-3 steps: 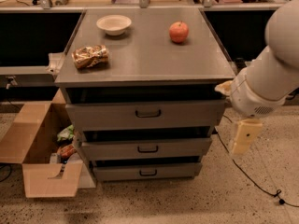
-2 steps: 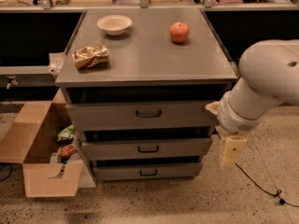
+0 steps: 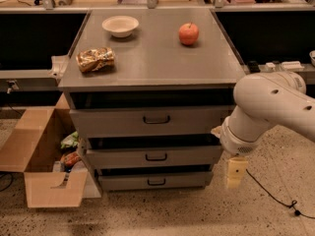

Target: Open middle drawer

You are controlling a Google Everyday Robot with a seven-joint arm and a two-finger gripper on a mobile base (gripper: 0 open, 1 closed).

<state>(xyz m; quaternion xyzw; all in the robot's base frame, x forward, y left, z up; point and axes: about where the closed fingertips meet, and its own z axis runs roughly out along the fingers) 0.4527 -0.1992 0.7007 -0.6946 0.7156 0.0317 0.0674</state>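
Note:
The middle drawer (image 3: 118, 158) is the medium-height grey front in the grey cabinet, with a small black loop handle (image 3: 156, 157) at its centre. It sits shut, between the taller top drawer (image 3: 108, 123) and the slim bottom drawer (image 3: 123, 182). My gripper (image 3: 236, 173) hangs pointing down from the white arm (image 3: 268, 107), just right of the cabinet's front right corner, level with the lower two drawers. It is well to the right of the handle, touches nothing and holds nothing.
On the cabinet top (image 3: 152, 58) lie a white bowl (image 3: 120, 25), a red apple (image 3: 188, 34) and a snack bag (image 3: 95, 59). An open cardboard box (image 3: 34, 151) with packets stands on the floor at the left. A black cable (image 3: 275, 200) runs across the floor at the right.
The arm has swung left and down, bringing the gripper lower and closer to the cabinet's front right corner. The drawers have not moved.

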